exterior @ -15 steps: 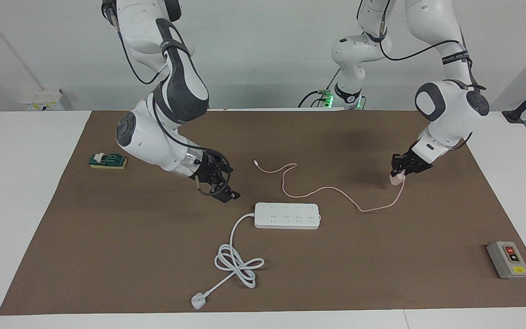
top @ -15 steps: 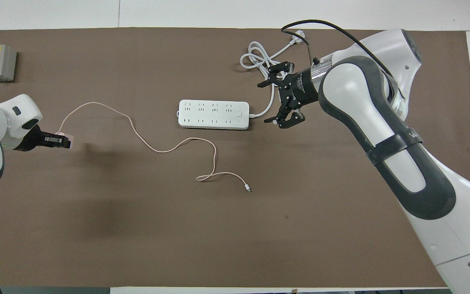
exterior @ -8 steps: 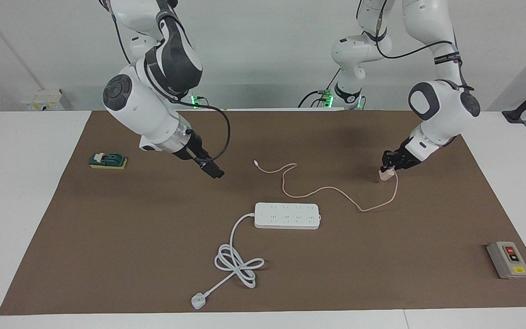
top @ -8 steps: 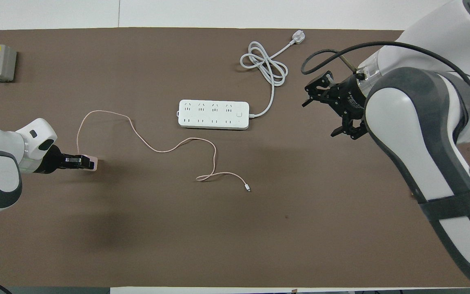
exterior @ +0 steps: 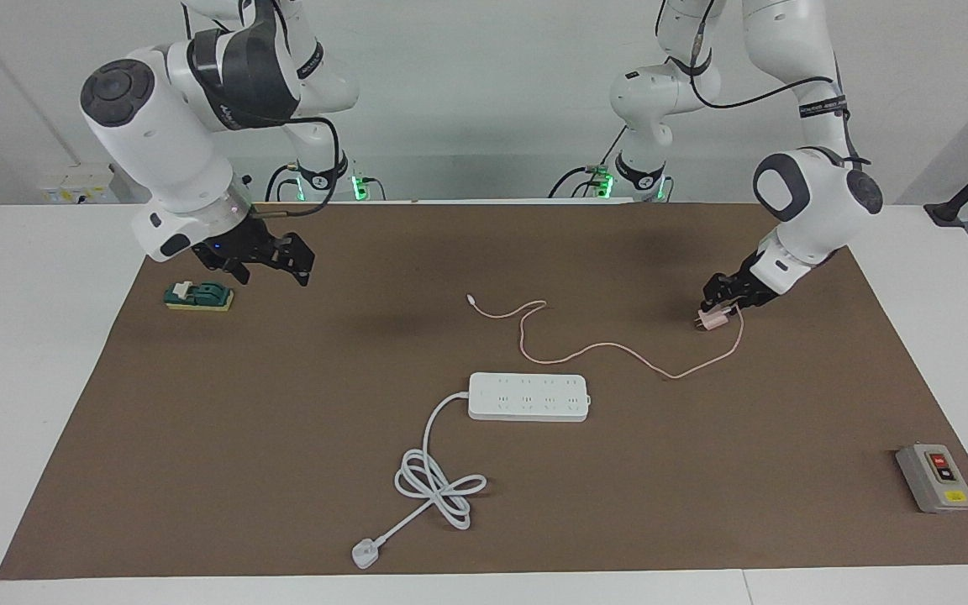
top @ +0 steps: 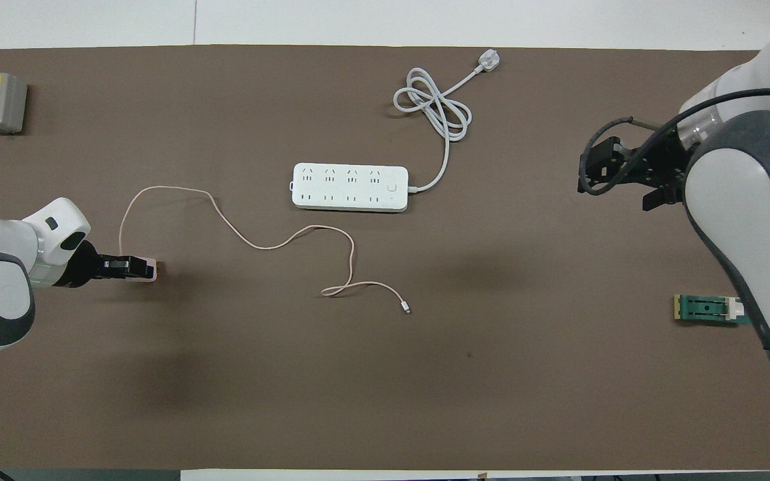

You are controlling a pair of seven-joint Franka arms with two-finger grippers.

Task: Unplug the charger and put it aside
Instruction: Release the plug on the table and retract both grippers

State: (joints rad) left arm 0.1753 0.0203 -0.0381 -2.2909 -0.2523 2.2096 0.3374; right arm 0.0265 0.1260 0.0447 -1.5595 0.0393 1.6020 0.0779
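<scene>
Left gripper (exterior: 718, 301) is low at the left arm's end of the brown mat (exterior: 282, 504), right on top of the charger (exterior: 708, 322). Whether it is clamped on the plug or has let go, I cannot tell; the two read as touching or just short of it.

Charger rests on the mat, prongs showing, nearer to the robots than the power strip (exterior: 528, 397) and well apart from it. Unplugged, so the task looks close to done.

Right gripper (exterior: 270, 262) is moving up in the air, jaws apart, beside a green block (exterior: 198, 296) at its own end.

Pink cable (exterior: 618, 347) loops from the plug toward the strip.

Farther out: the strip, its knotted white cord (exterior: 438, 479), and a grey switch box (exterior: 935, 477).

Risks, as I judge them:
- If the gripper rises while partly pinching, the light plug tips or gets dragged.
- The cable loop beside the gripper could snag on it as it leaves and tug the plug along.
</scene>
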